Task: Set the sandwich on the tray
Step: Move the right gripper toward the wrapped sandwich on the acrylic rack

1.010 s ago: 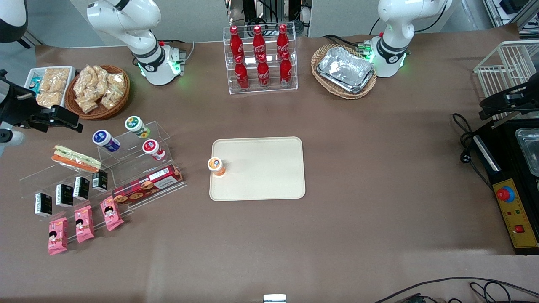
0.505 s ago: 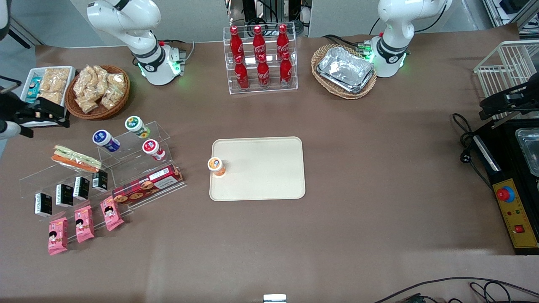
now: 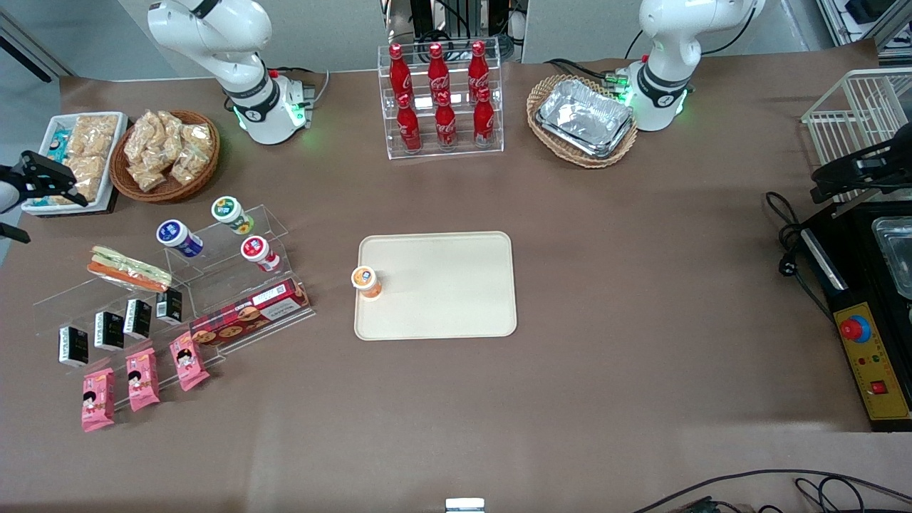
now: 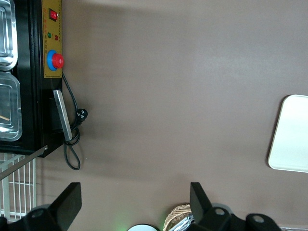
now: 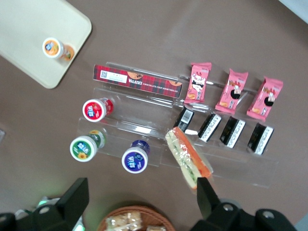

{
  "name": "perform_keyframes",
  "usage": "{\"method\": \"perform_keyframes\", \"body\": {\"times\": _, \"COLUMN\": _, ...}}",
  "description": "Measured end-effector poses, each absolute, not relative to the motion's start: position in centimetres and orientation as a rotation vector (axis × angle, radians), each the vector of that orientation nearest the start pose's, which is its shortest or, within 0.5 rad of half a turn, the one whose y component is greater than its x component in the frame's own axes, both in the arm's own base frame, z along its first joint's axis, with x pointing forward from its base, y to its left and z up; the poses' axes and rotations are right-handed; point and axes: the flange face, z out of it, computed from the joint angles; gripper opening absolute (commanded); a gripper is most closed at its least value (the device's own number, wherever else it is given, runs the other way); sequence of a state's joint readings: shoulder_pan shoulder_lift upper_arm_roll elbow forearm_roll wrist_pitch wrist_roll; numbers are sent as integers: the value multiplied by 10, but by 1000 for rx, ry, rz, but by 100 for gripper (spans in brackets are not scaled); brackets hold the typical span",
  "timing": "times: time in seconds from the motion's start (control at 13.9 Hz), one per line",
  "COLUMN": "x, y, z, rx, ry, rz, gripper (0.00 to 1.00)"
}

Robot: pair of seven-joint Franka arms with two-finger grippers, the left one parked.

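A: Count of red bottles (image 3: 438, 96) in the clear rack?
B: Six. Three lidded cups (image 3: 242, 214) on the clear steps, plus one orange cup (image 3: 366, 281) on the tray (image 3: 449, 285).
A: More like that tray?
B: No, just one. Also one sandwich (image 3: 128, 268) and one red cookie box (image 3: 249, 313).
A: Small packs?
B: Three pink packets (image 3: 142, 377), four black cartons (image 3: 110, 330).
A: Baskets?
B: Two wicker baskets (image 3: 211, 160), one with stacked foil trays (image 3: 584, 117), number impossible to tell. One small white tray (image 3: 48, 128) of snacks.
A: Grippers?
B: Two grippers; one, fingers spread wide, hanging by that small white tray.
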State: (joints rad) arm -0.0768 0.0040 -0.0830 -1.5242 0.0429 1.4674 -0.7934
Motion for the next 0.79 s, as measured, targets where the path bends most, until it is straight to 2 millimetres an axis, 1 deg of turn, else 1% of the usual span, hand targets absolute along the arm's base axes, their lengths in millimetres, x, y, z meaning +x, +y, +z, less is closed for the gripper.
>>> {"method": "perform_keyframes", "body": {"times": 0.07, "x": 540, "y": -85, "z": 634, "rx": -2897, "ry": -1034, "rz": 52, "gripper": 100}}
{"method": "perform_keyframes", "body": {"times": 0.22, "x": 541, "y": -96, "z": 626, "rx": -2861, "ry": -1121, "rz": 71, "gripper": 100}}
{"method": "perform_keyframes", "body": {"times": 0.36, "x": 542, "y": -110, "z": 611, "rx": -2824, "ry": -1181, "rz": 96, "gripper": 100}}
{"method": "perform_keyframes", "body": {"times": 0.58, "x": 541, "y": -130, "z": 588, "rx": -2795, "ry": -1217, "rz": 112, "gripper": 100}}
{"method": "perform_keyframes", "body": {"times": 0.79, "x": 542, "y": -139, "z": 565, "rx": -2756, "ry": -1300, "rz": 105, "gripper": 100}}
